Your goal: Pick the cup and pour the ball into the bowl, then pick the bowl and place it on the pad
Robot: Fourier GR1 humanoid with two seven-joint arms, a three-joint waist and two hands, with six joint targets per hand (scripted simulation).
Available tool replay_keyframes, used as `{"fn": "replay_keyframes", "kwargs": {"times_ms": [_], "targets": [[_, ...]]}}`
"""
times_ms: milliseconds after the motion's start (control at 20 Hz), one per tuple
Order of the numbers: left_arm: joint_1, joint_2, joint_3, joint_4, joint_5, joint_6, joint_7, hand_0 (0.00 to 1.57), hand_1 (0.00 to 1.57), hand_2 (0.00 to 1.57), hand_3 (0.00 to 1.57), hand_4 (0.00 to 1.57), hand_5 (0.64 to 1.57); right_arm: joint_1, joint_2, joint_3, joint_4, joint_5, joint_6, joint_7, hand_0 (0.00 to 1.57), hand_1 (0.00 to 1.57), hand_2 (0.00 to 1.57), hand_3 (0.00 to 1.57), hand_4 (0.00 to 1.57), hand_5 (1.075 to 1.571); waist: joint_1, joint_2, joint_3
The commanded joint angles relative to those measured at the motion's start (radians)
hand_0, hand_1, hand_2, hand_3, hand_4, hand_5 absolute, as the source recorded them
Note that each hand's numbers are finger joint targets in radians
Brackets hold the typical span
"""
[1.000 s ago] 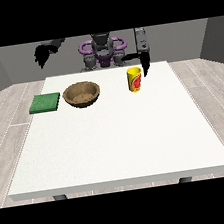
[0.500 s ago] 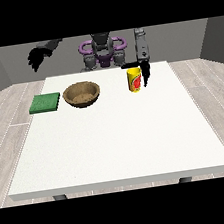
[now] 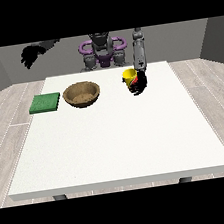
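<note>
**Hand at the cup, bowl and pad untouched**

The white table (image 3: 119, 148) fills the middle of the view, with the robot (image 3: 102, 52) behind its far edge at 12 o'clock. Three things sit in a row along the far part of the table. The green pad (image 3: 45, 102) lies flat at 9 o'clock of the brown bowl (image 3: 81, 94), just beside it but apart. The yellow cup (image 3: 128, 76) stands at 3 o'clock of the bowl, well apart from it.

The hand at the view's right (image 3: 140, 84) hangs down from its grey forearm and is against the cup's side at the cup's 4 o'clock. Its dark fingers seem to wrap the cup's lower part, where a bit of red shows; the cup looks slightly tipped and raised, though whether it is off the table cannot be told. The ball cannot be made out.

The hand at the view's left (image 3: 29, 56) is held high at 10 o'clock, beyond the table's edge, holding nothing; its fingers hang loosely curled downward.
</note>
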Motion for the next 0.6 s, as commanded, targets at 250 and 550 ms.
{"fn": "replay_keyframes", "kwargs": {"times_ms": [250,550], "targets": [[-0.067,0.016,-0.039,0.079,-0.095,0.151,0.089,1.28,1.28,1.57,1.57,1.41,1.413,0.015,-0.094,-0.116,0.123,-0.101,0.090,0.018,0.00,0.00,0.00,0.18,0.63,1.566,0.005,-0.071,-0.0021],[-0.153,-0.018,-0.241,0.031,-0.346,0.328,0.335,1.30,1.30,1.57,1.57,1.40,1.488,0.001,-0.071,-0.081,0.209,-0.039,0.020,0.076,0.00,0.00,0.00,0.28,0.64,1.564,0.076,-0.230,0.0001]]}}
